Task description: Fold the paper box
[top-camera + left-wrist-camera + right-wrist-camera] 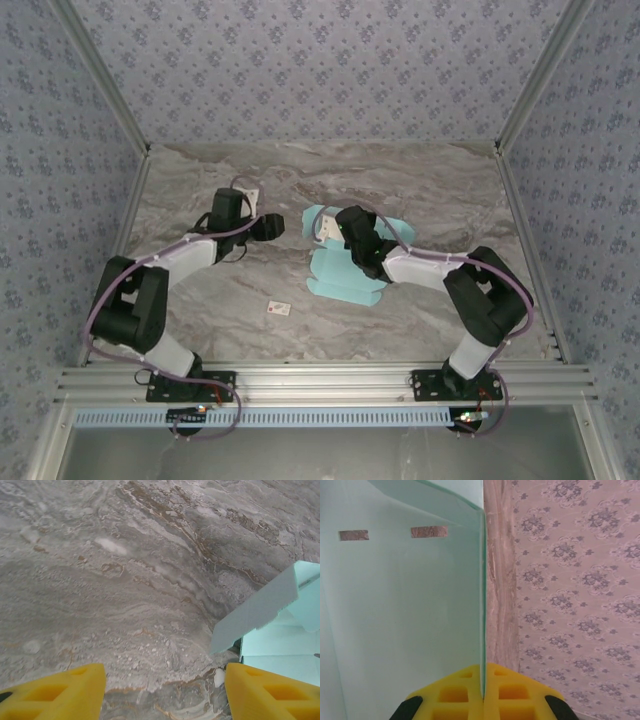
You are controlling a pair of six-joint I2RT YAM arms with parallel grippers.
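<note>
We see the light mint thin-card paper box (345,275) partly folded, mid-way across the grey marbled bench (200,300). The right pincer (483,669) is pressed together, pinching an upright card panel by its edge at the box's far end. The left pincer (162,674) is spread with bare bench between its yellow fingers (270,692), just left of the box and apart from it.

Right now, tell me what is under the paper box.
The paper box lies on the marble table, which shows all around it. Anything beneath its flat panels is covered by the card, and the right arm hides its middle from above.
</note>
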